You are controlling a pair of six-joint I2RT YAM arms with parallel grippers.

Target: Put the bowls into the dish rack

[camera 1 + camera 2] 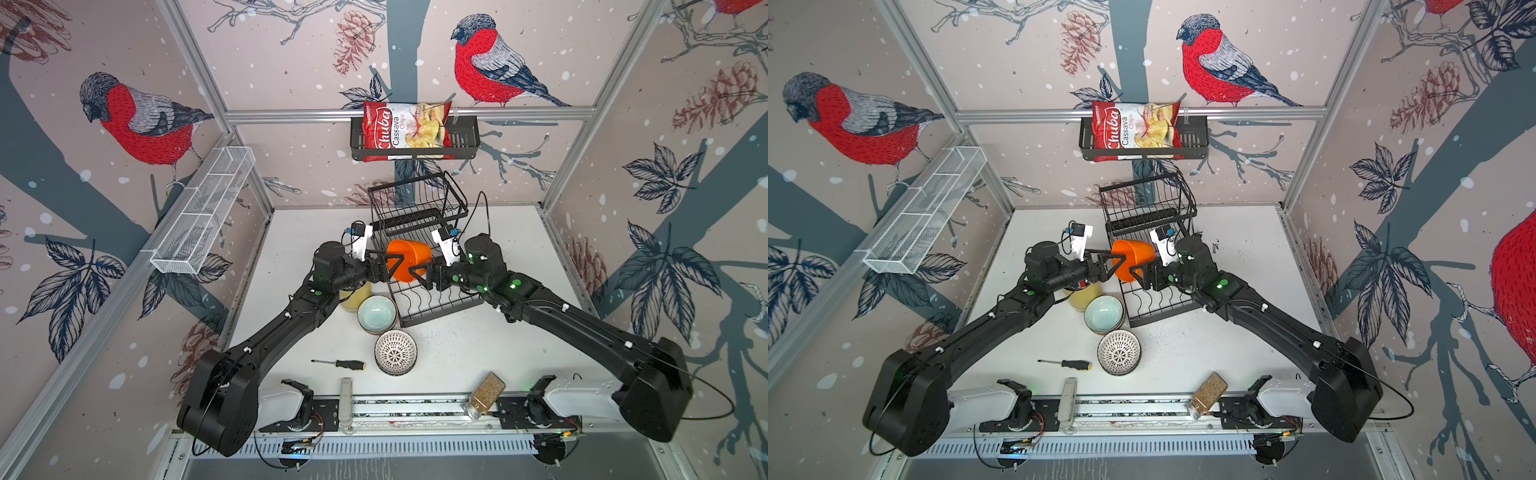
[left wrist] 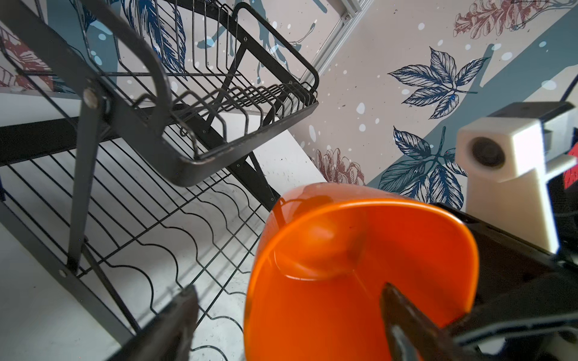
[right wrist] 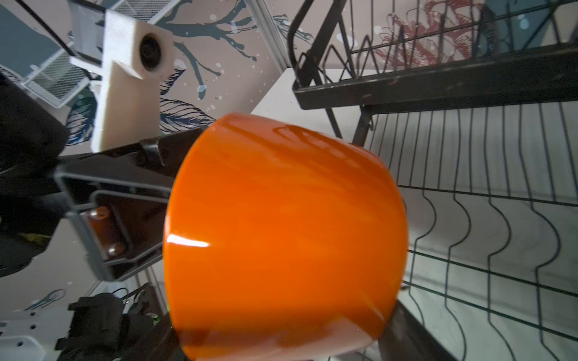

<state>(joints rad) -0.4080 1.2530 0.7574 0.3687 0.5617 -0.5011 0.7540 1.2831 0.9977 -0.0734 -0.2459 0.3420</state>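
Over the wavy-wire lower tray of the dish rack (image 1: 436, 305), the orange bowl (image 1: 409, 257) is hanging on its side btwn the two arms. It's glossy plastic, rounded-square, smooth-walled; the rack is thin black wire w/ a flat metal rim. The bowl's mouth is facing the left arm and its base the right, so its axis is running approx left to right across the rack. The left gripper (image 1: 390, 264) is standing wide apart, gripping nothing. The left wrist view is showing the bowl (image 2: 359, 265) from its hollow inside, w/ one finger (image 2: 403, 315) in the mouth and the other (image 2: 178, 325) outside, clear of the wall. The right wrist view is showing only the shiny outer wall (image 3: 281, 234). The right gripper (image 1: 419, 271) seems to be clamping across the body, though its pads are mostly hidden. Only the top views are showing the glazed teal bowl (image 1: 376, 312) atop a stack and the lattice bowl (image 1: 395, 349), both sitting on the white table (image 1: 478, 357) in front of the rack.
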